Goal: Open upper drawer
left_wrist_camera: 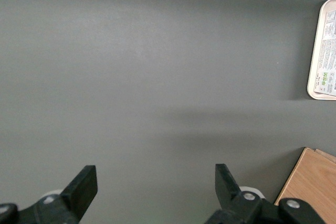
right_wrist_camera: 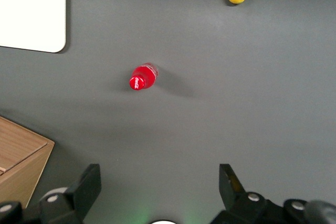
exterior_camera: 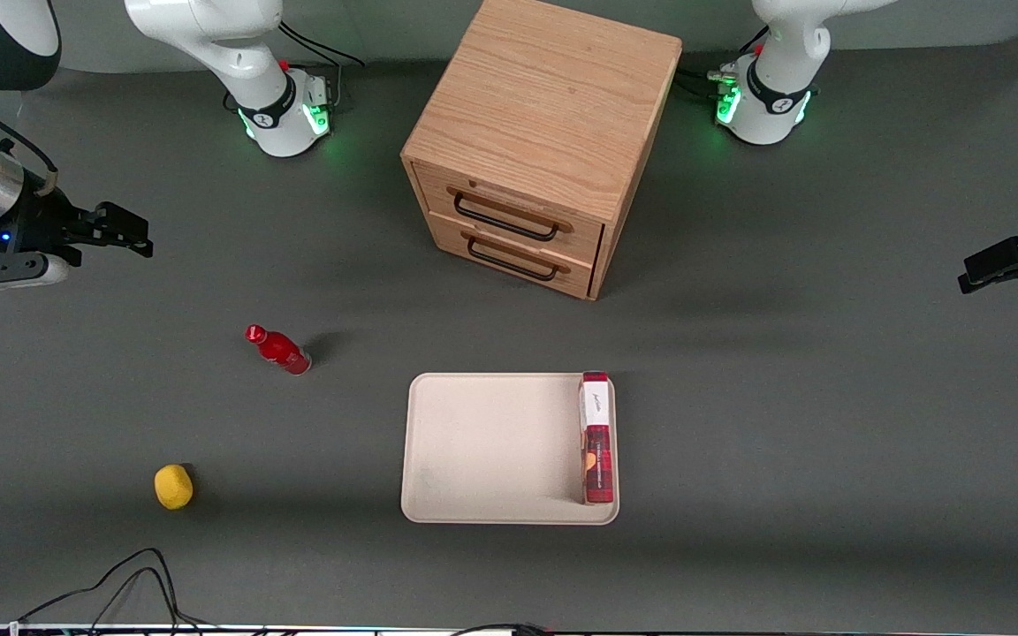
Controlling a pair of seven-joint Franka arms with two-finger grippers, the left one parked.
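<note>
The oak cabinet [exterior_camera: 544, 97] stands at the middle of the table, away from the front camera. Its upper drawer [exterior_camera: 438, 191] is closed, flush with the cabinet's front, with a thin black wire bar handle [exterior_camera: 505, 221]. The bottom drawer [exterior_camera: 448, 237] beneath it is closed too. My right gripper [exterior_camera: 140, 237] hangs above the table toward the working arm's end, well apart from the cabinet. It is open and empty in the right wrist view [right_wrist_camera: 159, 177], where a corner of the cabinet [right_wrist_camera: 21, 156] also shows.
A red bottle [exterior_camera: 279, 351] stands on the table below my gripper, and it shows in the right wrist view [right_wrist_camera: 143, 77]. A yellow object [exterior_camera: 173, 486] lies nearer the front camera. A beige tray [exterior_camera: 491, 442] in front of the cabinet holds a red box [exterior_camera: 596, 437].
</note>
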